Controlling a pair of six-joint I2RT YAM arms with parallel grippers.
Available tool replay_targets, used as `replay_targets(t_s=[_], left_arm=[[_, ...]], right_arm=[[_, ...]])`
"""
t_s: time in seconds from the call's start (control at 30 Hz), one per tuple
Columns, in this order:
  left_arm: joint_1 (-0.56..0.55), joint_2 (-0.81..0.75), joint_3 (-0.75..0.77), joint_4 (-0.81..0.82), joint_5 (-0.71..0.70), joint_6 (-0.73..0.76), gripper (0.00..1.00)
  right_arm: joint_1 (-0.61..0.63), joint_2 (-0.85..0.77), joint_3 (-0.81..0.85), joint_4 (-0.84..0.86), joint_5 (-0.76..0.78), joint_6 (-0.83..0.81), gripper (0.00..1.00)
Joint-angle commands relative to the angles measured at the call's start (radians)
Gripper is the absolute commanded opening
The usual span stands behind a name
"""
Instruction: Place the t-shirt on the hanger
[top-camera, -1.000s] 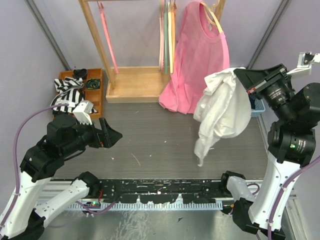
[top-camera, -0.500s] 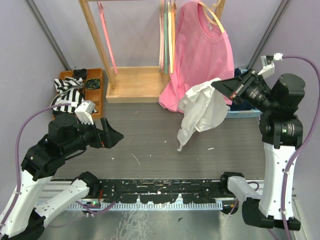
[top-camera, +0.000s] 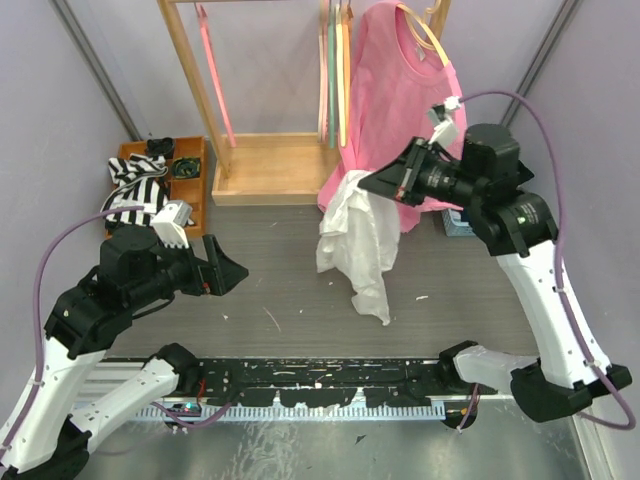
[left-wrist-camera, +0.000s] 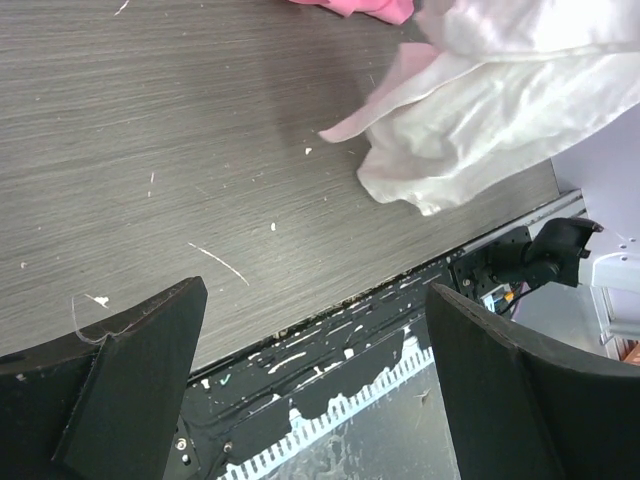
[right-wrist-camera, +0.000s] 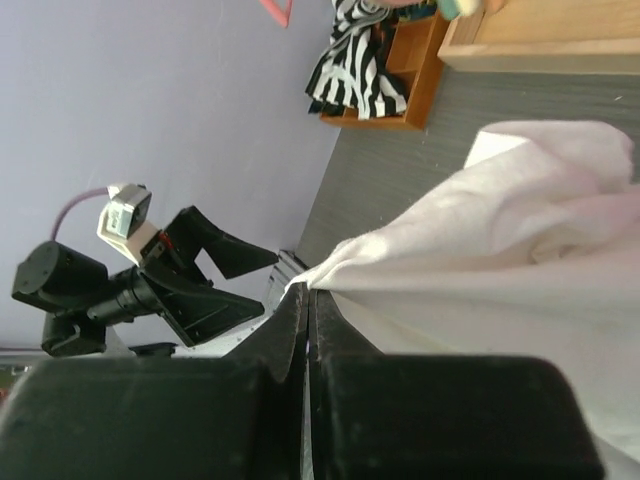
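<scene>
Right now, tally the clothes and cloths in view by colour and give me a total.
White: 1, the white t-shirt
Pink: 1, the pink t-shirt
Black-and-white striped: 1, the striped cloth
Dark: at least 2, the cloths in the orange tray and the blue basket
Total: at least 5

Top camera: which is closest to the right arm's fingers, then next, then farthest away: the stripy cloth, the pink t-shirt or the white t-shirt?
1. The white t-shirt: pinched in the right arm's fingers and hanging down below them.
2. The pink t-shirt: hanging at the back, just behind them.
3. The stripy cloth: far over on the left side.
</scene>
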Motion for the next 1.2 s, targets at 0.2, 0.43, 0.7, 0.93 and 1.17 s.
replay_targets(t_s=[0.2, 0.43, 0.7, 0.93, 1.17], left_arm=[[0.005, 0.004, 0.027, 0.059, 0.110, -0.029, 0.98], [0.004, 0.007, 0.004, 0.214, 0.234, -0.046, 0.98], [0.004, 0.064, -0.013, 0.286, 0.248, -0.051, 0.98], [0.003, 0.132, 0.006, 0.274, 0.158, -0.012, 0.98], [0.004, 0.192, 0.020, 0.261, 0.074, 0.032, 0.98]], right_arm=[[0.377, 0.138, 0.047, 0.160, 0.332, -0.041, 0.01], [0.456, 0.235, 0.088, 0.197, 0.376, -0.046, 0.01], [0.486, 0.284, 0.090, 0.233, 0.373, -0.046, 0.01], [0.500, 0.300, 0.093, 0.239, 0.362, -0.052, 0.01], [0.503, 0.304, 0.090, 0.251, 0.343, -0.056, 0.01]])
